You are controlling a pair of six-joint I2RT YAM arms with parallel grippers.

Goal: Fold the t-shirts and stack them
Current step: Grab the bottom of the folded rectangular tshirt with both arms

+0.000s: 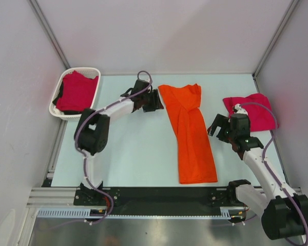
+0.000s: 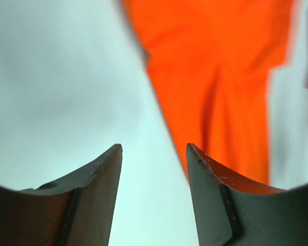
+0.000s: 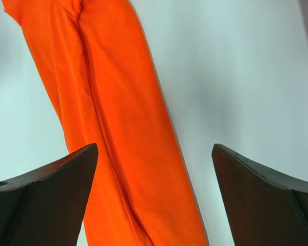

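Finding: the orange t-shirt [image 1: 191,133] lies flat at the centre of the table [image 1: 133,154]. It is folded lengthwise into a narrow strip running from 12 o'clock, the collar end, to 6 o'clock, the hem, and leans slightly toward 5.

A folded crimson-pink t-shirt [image 1: 251,111] rests at 2 o'clock, apart from the strip. A second crimson-pink shirt [image 1: 77,92] sits inside the white basket [image 1: 55,102] at 10 o'clock.

The left gripper [image 1: 156,101] hovers just beside the strip's collar end, on its 9 o'clock side. Its jaws are parted and nothing is between them. The right gripper [image 1: 216,128] stands near the strip's 3 o'clock edge with its jaws spread wide, likewise empty.

Assessment: the lengthwise fold appears done, and the crosswise fold looks to be the step in hand.

Recommendations:
- Each gripper should take one corner of the same end, pinching every layer so the lengthwise fold does not spring open.
- Both corners should rise together and stay level, travel along the 12-to-6 line, and come down square on the other end.
- A skewed lay-down would give a ragged packet that stacks poorly on the pile at 2 o'clock.
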